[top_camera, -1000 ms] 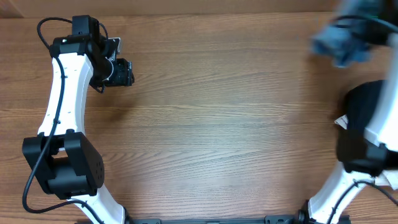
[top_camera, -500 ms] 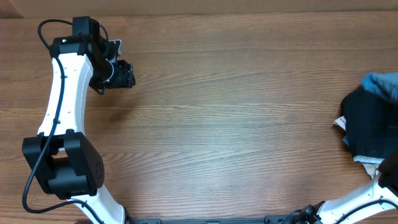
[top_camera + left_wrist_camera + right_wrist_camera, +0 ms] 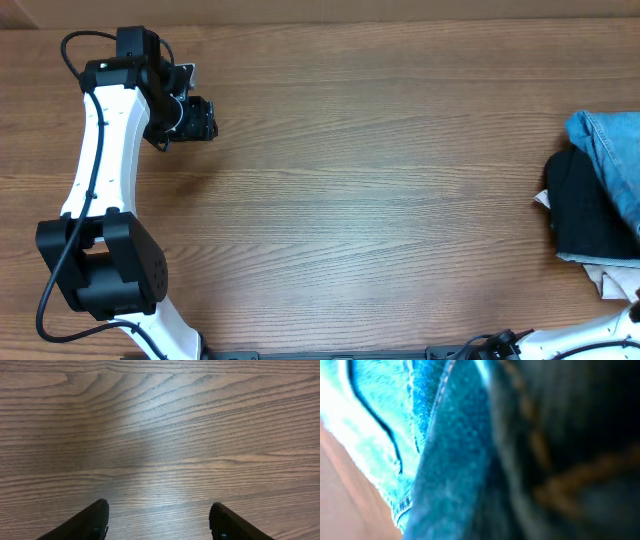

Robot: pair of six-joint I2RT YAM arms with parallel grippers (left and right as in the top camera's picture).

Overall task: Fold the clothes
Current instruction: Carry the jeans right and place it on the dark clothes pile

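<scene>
The light blue denim jeans lie bunched at the table's right edge, partly out of frame and partly on top of a dark garment. Blurred denim with orange stitching fills the right wrist view and hides the right gripper's fingers. That gripper is out of the overhead view and is shut with the denim pressed around it. My left gripper hangs over the far left of the table, far from the jeans. In its own view the left gripper is open, with only bare wood between the fingers.
A black or dark navy garment lies at the right edge under the jeans. A whitish-beige cloth pokes out below it. Wooden table spans the middle between the arms.
The right arm swung out of the overhead view toward the right. The jeans went from a blurred bundle at the far right corner to lying at the right edge. The left arm stayed still.
</scene>
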